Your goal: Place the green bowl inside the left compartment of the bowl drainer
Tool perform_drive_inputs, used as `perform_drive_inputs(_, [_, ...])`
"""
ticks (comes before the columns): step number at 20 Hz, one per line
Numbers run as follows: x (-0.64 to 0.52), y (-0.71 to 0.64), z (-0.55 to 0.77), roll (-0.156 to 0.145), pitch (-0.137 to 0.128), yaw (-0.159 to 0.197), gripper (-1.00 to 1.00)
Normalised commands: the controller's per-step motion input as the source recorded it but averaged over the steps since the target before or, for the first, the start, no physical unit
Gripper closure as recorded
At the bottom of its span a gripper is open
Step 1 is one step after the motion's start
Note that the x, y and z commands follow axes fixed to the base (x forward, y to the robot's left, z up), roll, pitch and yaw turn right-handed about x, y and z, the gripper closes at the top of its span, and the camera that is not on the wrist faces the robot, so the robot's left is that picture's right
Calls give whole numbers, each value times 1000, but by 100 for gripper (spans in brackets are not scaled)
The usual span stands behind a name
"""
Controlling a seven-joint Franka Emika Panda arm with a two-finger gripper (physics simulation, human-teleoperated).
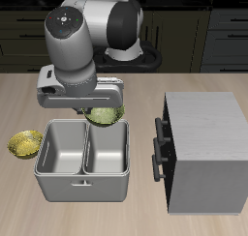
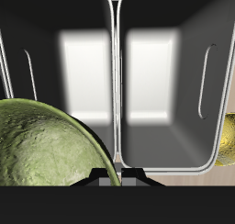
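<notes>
Wood surface (image 1: 194, 85): your end effector (image 1: 97, 106) grips the green bowl (image 1: 105, 114) by its rim, above the far edge of the drainer (image 1: 82, 187). Yellow bowl (image 1: 24, 143) beside it, grey box (image 1: 208, 153) opposite.

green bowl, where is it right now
In the exterior view, the round olive-green dimpled bowl hangs under the claw at the back rim of the grey metal two-well bowl drainer, beside the tall grey box.
</notes>
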Motion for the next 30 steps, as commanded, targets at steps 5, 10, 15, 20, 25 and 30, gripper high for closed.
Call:
perform_drive_inputs(5, [30, -50, -91, -3, 11, 8, 100])
perform_drive_inputs(10, [16, -65, -41, -3, 6, -4, 100])
perform_drive_inputs(15, [67, 54, -103, -18, 42, 4, 100])
perform_drive_inputs(20, [42, 125, -37, 19, 9, 2, 100])
perform_drive_inputs(25, [102, 195, -66, 28, 16, 12, 100])
perform_drive_inputs(30, [108, 33, -50, -47, 62, 63, -100])
